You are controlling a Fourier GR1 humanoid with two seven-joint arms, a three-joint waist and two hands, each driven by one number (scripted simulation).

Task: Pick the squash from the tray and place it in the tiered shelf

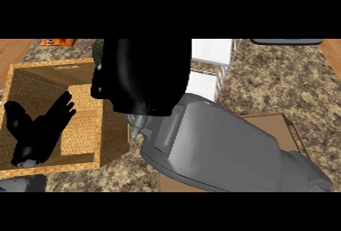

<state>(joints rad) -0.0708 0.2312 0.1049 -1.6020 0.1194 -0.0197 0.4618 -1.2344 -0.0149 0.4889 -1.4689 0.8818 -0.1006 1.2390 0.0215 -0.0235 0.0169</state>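
Observation:
My right hand (141, 76) is raised close under the view at the top centre, seen from its back, at the end of the big grey forearm (226, 149). It hides whatever lies beneath it. A dark green sliver (99, 46) shows at the hand's upper left edge; I cannot tell if it is the squash. The white tiered shelf (212, 57) stands just right of the hand, partly covered by it. The brown tray (278, 124) lies under the forearm at the lower right, with no squash showing on its visible part. My left hand (39, 128) rests open, fingers up, at the left.
A woven wicker basket (83, 117) stands at the left, behind my left hand. An orange item (57, 42) lies at the top left edge. A dark object (286, 41) sits at the top right edge. The counter's top is speckled brown stone (286, 81).

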